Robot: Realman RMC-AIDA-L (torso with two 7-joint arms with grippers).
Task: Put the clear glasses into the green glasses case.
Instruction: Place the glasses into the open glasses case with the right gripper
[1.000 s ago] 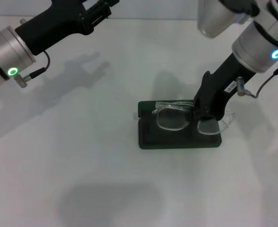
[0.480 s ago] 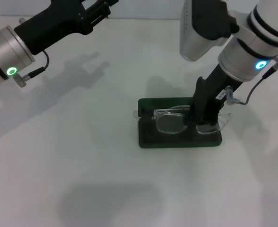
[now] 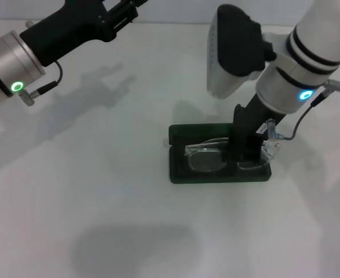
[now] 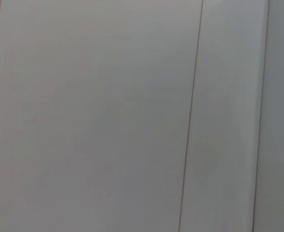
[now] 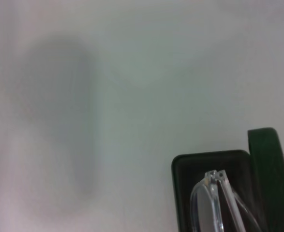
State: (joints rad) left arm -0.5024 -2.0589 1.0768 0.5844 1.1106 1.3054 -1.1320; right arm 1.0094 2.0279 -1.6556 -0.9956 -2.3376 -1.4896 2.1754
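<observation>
Head view. Green glasses case lying open on the white bench, near centre and slightly toward the robot's right, dark lining facing up, lid edge along the far side. Clear glasses held just above the case, lens front tilted, one lens plainly visible over the lining, the other partly hidden behind the black fingers. Right end of the glasses reaching just past the case's right edge. Right gripper lowered from above over the right half of the case, fingers closed on the clear glasses near the bridge. Above it, grey wrist ring with a blue-green light and a thin cable looping beside it. Left gripper raised at the far left, well apart from the case, reaching toward the top edge of the frame; fingertips cut off by that edge, so open or closed cannot be told. Green light glowing on the left arm's silver collar.

Left wrist view. Plain pale grey surface crossed by two thin dark lines; none of the task's things visible, no fingers visible.

Right wrist view. Corner of the green glasses case with rounded rim and dark interior, raised lid standing beside it. Hinge end and one lens of the clear glasses held above the lining. White bench filling the remainder, with a soft broad shadow across it.
</observation>
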